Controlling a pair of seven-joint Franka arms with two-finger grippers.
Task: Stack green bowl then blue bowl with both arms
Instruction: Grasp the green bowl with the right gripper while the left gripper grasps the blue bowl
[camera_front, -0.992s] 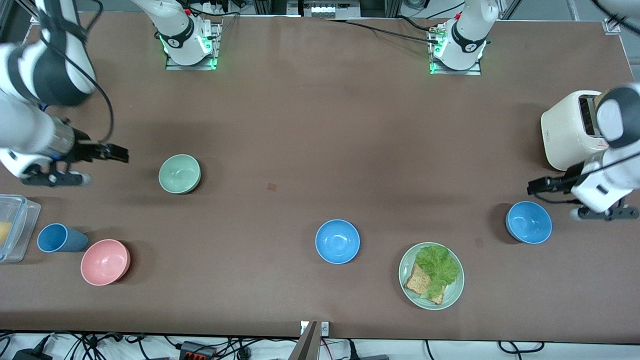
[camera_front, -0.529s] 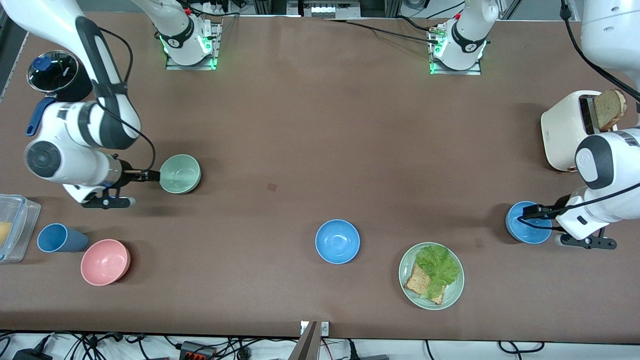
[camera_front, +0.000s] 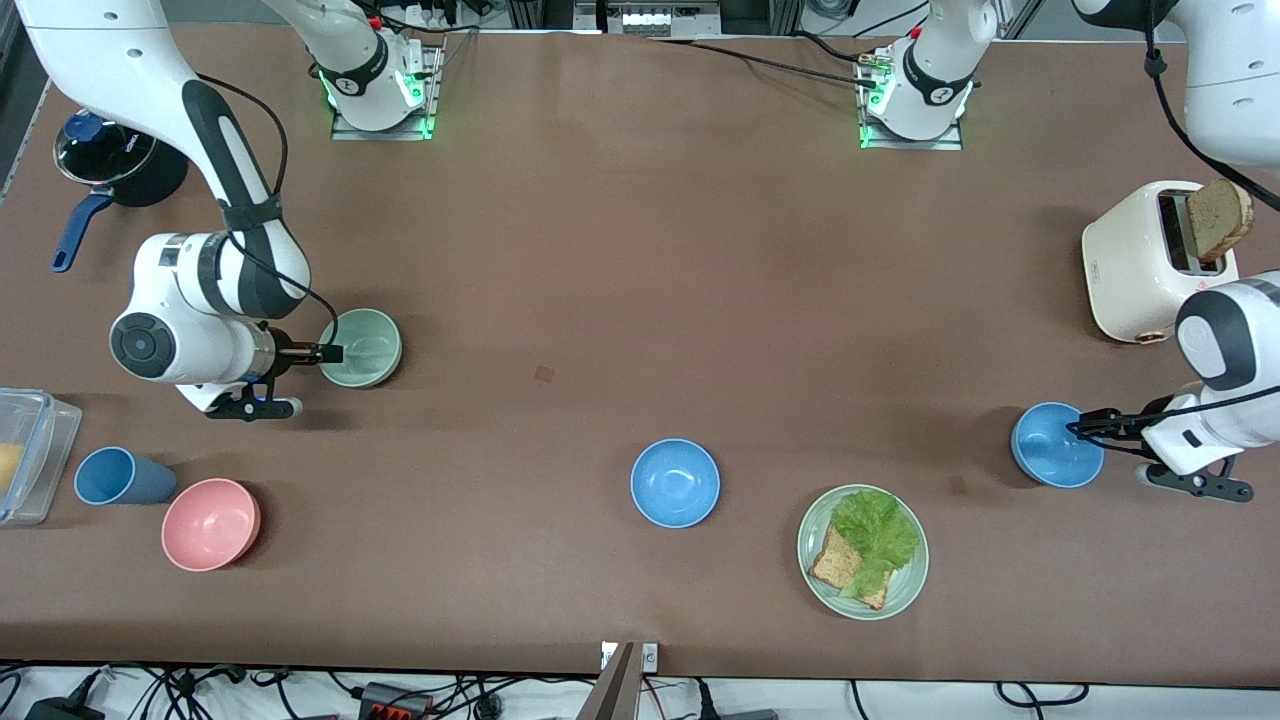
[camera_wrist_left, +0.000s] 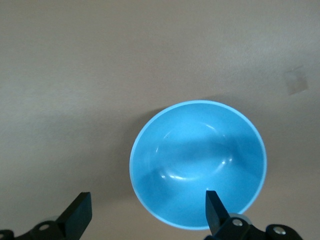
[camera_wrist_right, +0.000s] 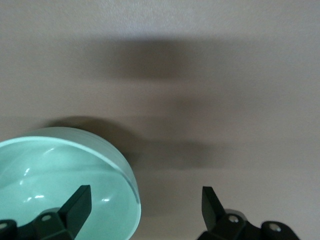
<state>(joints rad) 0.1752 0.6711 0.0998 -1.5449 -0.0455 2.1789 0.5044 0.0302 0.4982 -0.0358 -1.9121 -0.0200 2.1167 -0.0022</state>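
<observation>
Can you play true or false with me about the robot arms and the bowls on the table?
1. The right pincer is open at the green bowl. True.
2. The left pincer is at the pink bowl. False: it is open at the rim of a blue bowl; the pink bowl sits alone.
3. The bowls are already stacked. False: every bowl sits by itself on the table.
4. A slice of bread sticks out of the toaster. True.
5. The green plate holds lettuce and toast. True.
</observation>
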